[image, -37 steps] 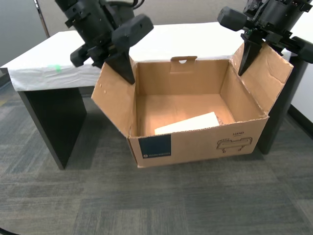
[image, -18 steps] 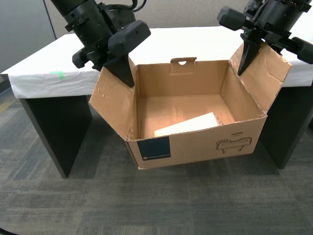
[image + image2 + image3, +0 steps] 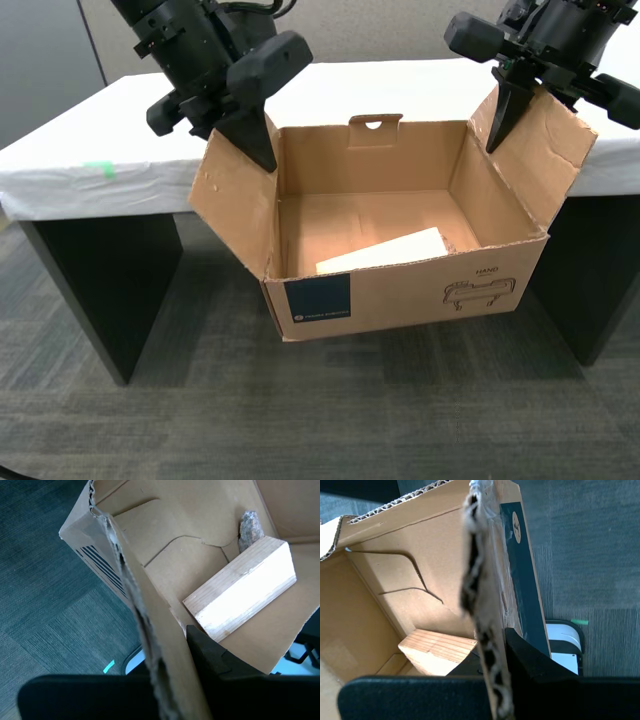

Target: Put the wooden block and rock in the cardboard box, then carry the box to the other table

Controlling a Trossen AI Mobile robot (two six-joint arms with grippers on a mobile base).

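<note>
The cardboard box (image 3: 400, 290) hangs open-topped between my two grippers, in front of the other table (image 3: 400, 85) with its white cover. My first gripper (image 3: 255, 140) is shut on the flap at the exterior view's left, and the first wrist view shows it (image 3: 495, 655) pinching that flap's torn edge. My second gripper (image 3: 500, 115) is shut on the flap at the exterior view's right (image 3: 175, 650). Inside the box lies the wooden block (image 3: 385, 252) (image 3: 245, 587) (image 3: 437, 650). The rock (image 3: 250, 527) sits at its far end, hidden in the exterior view.
Grey carpet (image 3: 330, 410) lies below the box. The table stands on dark legs (image 3: 105, 280) at both sides of the exterior view, and its cover carries a green tape mark (image 3: 100, 168). A white part of my base (image 3: 565, 642) shows beneath the box.
The camera has moved: the table now looks larger and lower in the exterior view, and its green mark has shifted down and left. Both grippers hold the box as before.
</note>
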